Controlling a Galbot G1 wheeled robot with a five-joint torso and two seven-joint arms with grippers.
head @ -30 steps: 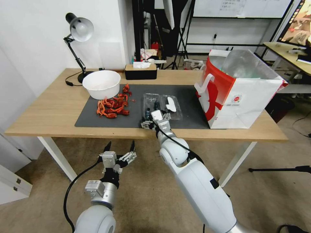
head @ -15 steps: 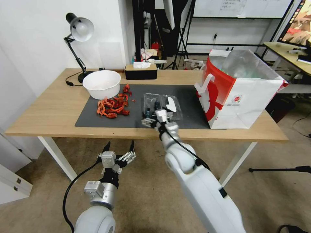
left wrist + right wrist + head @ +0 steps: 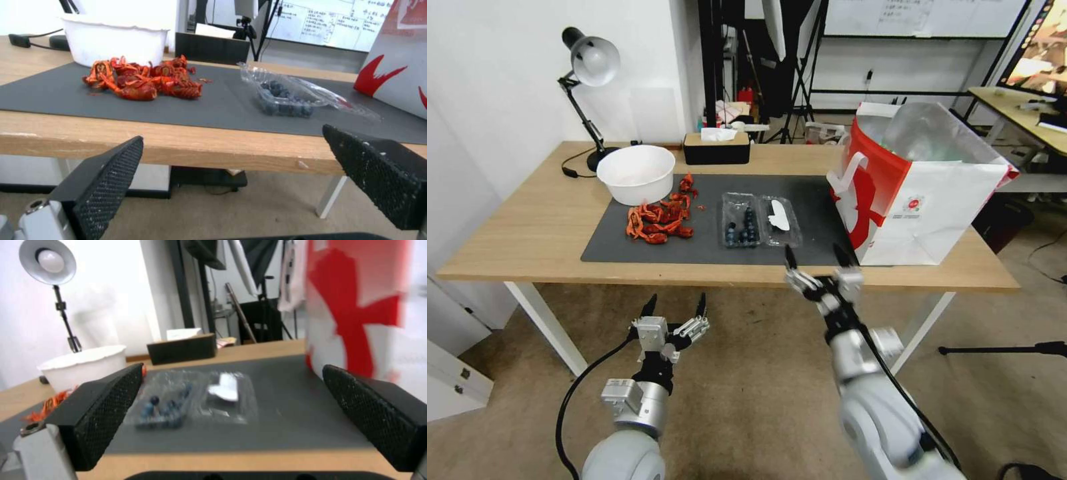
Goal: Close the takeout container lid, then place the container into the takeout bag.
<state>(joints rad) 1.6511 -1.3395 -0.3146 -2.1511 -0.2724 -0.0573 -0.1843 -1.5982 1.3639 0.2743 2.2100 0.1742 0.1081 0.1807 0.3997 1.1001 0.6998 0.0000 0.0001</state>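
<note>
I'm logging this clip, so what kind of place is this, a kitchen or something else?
Probably a lab or studio, not a kitchen: light stands and tripods behind the table, a whiteboard, another desk.

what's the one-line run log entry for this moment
step: lid not closed | box open flat on mat | right tool open, at table edge | left tool open, below table | bag upright

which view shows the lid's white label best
The head view: the lid lies open flat, its label seen from above. The right wrist view shows the label blurred; in the left wrist view the lid is edge-on.
</note>
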